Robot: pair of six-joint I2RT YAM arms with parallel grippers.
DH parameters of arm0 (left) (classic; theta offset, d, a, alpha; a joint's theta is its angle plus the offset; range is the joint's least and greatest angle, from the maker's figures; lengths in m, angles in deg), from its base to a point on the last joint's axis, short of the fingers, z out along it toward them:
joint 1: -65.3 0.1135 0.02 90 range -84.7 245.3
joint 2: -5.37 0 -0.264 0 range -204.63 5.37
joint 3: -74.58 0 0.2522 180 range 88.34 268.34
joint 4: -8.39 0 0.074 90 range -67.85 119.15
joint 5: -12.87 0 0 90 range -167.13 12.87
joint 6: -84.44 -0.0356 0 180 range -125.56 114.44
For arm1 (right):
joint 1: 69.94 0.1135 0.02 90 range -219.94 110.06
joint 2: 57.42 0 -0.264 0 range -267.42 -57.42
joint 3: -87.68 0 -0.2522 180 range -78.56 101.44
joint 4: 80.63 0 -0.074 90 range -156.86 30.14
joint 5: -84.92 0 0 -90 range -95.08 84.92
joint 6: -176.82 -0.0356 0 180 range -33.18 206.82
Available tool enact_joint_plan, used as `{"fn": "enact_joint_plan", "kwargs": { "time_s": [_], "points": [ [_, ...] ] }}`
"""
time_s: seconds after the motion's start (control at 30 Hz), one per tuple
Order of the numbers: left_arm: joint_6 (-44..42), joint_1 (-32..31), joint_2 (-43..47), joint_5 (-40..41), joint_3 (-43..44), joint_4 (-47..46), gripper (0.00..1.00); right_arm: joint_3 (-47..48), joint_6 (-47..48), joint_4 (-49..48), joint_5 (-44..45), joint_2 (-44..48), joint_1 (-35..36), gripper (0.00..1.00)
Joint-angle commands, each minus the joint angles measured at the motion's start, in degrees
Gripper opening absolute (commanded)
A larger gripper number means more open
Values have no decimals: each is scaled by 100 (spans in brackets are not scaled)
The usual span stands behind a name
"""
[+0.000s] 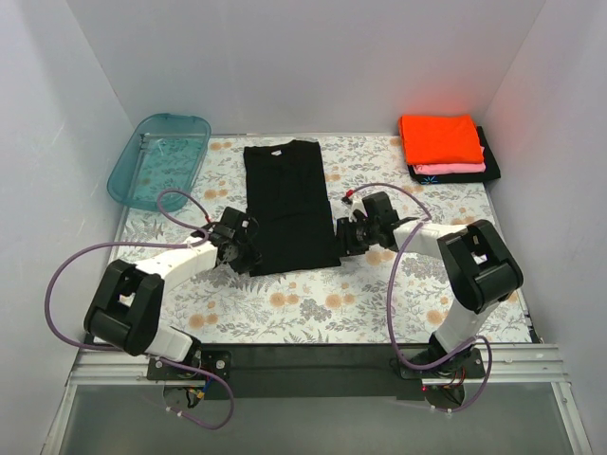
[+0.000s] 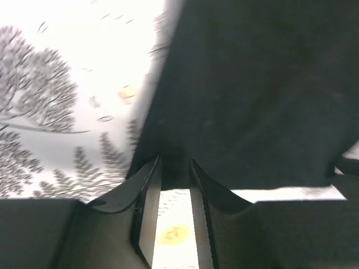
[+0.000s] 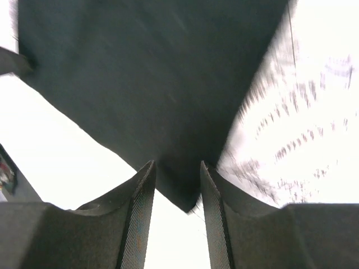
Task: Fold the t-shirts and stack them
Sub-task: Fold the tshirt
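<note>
A large plain black t-shirt (image 1: pixel 289 204) lies on the flowered table, folded into a long strip with its collar at the far end. My left gripper (image 1: pixel 242 248) is at its near left corner. In the left wrist view the left gripper (image 2: pixel 175 162) is open a little, with the shirt's hem (image 2: pixel 252 84) lying across the gap at the tips. My right gripper (image 1: pixel 346 235) is at the near right corner. It (image 3: pixel 178 163) is open, and the shirt's corner (image 3: pixel 151 73) lies between its fingers. At the back right, folded orange (image 1: pixel 439 138), pink (image 1: pixel 450 169) and black (image 1: pixel 488 152) t-shirts lie stacked.
A teal see-through tub (image 1: pixel 159 159) stands at the back left. White walls close in the table (image 1: pixel 313 313) on three sides. The arms' bases sit on a dark strip at the near edge.
</note>
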Motion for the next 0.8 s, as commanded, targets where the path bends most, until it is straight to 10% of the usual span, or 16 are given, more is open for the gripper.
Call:
{"fn": "enact_joint_plan", "kwargs": {
  "time_s": [0.0,0.33,0.6,0.77],
  "points": [
    [212,21,-3,37,-119,474,25,-430,-72,-443,-195,-40,-76,43],
    [239,21,1498,212,-366,1124,44,-915,-116,-75,-72,1065,-129,42],
    [98,-190,1369,503,21,1714,81,-678,16,1331,1157,1823,178,68],
    [1,-550,780,810,311,1758,85,-371,7,1946,2080,1824,591,79]
  ]
}}
